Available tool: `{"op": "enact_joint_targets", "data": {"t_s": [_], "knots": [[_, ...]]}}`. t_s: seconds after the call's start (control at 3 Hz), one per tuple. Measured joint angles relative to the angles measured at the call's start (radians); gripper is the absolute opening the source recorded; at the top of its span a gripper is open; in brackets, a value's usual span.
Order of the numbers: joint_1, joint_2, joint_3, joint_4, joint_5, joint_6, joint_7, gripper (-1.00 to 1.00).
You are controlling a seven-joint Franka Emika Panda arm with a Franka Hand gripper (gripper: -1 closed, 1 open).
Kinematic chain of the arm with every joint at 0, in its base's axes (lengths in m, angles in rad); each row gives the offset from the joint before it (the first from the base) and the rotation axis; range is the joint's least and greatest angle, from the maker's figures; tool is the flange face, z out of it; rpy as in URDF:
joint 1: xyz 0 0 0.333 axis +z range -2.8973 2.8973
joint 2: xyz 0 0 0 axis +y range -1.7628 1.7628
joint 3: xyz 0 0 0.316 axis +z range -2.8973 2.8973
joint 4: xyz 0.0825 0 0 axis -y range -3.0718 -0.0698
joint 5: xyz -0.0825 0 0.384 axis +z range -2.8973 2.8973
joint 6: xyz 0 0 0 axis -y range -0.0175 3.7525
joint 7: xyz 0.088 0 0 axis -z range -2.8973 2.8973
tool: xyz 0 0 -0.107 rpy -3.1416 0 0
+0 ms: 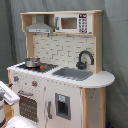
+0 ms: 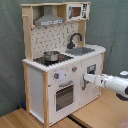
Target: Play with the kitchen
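In the first exterior view, you see the kitchen [image 1: 60, 70] filling most of the frame: flat white panels edged with pale wood, standing before a grey curtain [image 1: 115, 50]. Its worktop ends in a rounded lobe at the first exterior view's right. A grey rectangular sink [image 1: 73, 73] is sunk into that worktop, and nothing shows inside it. A black arched faucet [image 1: 85, 59] rises just behind the sink. A small shiny metal pot [image 1: 32, 62] sits on the dark hob; its contents are hidden from you. Above, a grey hood [image 1: 40, 26] and a small microwave [image 1: 72, 23] share the top shelf, over a brick-patterned white backsplash. At the lower left edge, the white arm [image 1: 9, 94] pokes in beside the oven front.

In the second exterior view, the kitchen [image 2: 62, 65] stands on a light wooden tabletop [image 2: 100, 112]. The oven door [image 2: 64, 95] has a dark slatted window, with round knobs [image 2: 56, 76] above it. The end effector [image 2: 86, 78] reaches in from the second exterior view's right, its tip just at the white cupboard front; you cannot tell whether it is clenched or released.
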Motion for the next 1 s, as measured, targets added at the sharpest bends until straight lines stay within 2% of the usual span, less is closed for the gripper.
{"op": "enact_joint_targets", "data": {"t_s": [1.0], "knots": [[0.001,-0.001,0.117,0.000,0.000,0.002,0.328,1.00]]}}
